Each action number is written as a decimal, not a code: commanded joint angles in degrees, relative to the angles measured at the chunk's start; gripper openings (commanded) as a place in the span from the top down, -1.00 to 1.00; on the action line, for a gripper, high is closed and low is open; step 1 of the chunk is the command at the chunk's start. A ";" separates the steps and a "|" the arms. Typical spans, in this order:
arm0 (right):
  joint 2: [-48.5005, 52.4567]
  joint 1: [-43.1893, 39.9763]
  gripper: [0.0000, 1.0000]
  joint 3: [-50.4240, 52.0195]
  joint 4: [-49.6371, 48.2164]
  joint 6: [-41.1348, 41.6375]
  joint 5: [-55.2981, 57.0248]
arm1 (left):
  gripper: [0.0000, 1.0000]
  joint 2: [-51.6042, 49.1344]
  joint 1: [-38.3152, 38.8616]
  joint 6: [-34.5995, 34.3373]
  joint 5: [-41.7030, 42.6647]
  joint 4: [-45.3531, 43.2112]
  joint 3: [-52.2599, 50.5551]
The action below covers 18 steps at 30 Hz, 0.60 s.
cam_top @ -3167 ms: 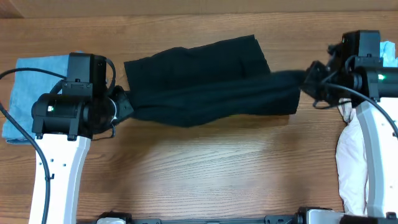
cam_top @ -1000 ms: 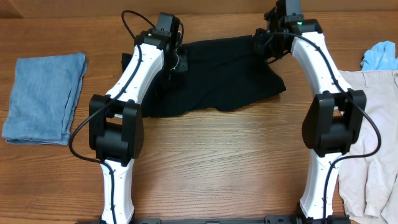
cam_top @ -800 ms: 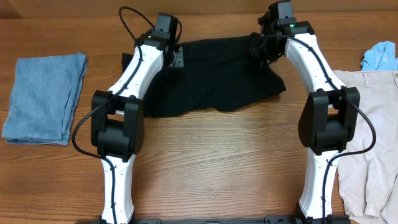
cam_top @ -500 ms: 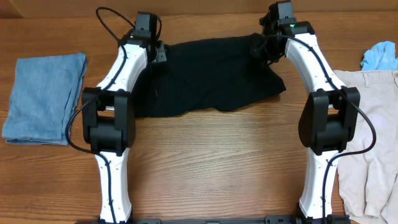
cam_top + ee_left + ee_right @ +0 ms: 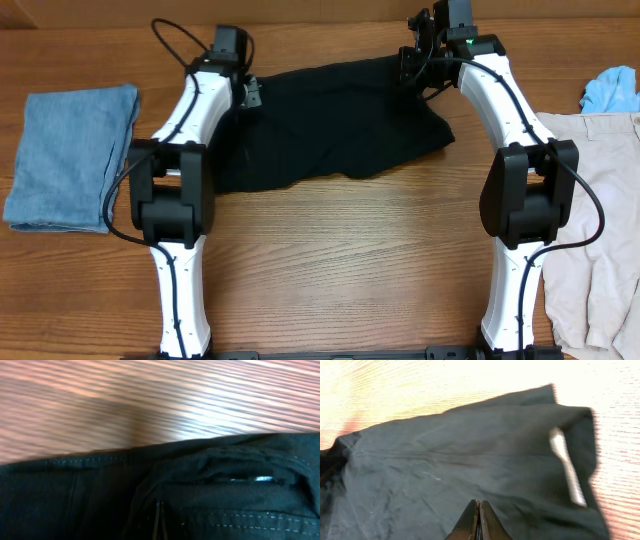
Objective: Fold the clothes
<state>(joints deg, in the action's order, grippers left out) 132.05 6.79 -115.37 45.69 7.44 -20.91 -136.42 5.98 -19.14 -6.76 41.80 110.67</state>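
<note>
One garment appears to be finished: a faded-blue garment (image 5: 68, 155) is seen folded into a neat rectangle, well apart from the black shorts (image 5: 330, 120) on the left arm's side. The black shorts themselves are spread across the far middle of the bench (image 5: 350, 270), mostly flattened but wrinkled, with an uneven near edge and one fold made across them, so they are judged to be at the folding stage only. On the right arm's side of the black shorts, a beige garment (image 5: 600, 230) is left loose and crumpled, and a light-blue garment (image 5: 612, 92) is bunched just beyond it; both are judged as untouched work. Roughly a quarter of the task is therefore reckoned as done. The left claw (image 5: 248, 95) is placed at the far corner of the black shorts on its own side, and the right claw (image 5: 412, 68) at the opposite far corner. In both wrist views the fingertips are pressed together into a narrow point directly over the black cloth, near its stitched band; whether a pinch of fabric is caught between them cannot be told.
</note>
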 commanded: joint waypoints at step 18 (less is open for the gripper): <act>0.20 0.57 0.92 5.49 0.35 -0.42 -4.79 | 0.92 10.12 -4.26 -0.61 -6.12 11.76 0.17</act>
<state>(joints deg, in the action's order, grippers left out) 132.68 6.92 -108.09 45.54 7.42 -25.10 -125.38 1.83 -19.14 -6.33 52.60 110.69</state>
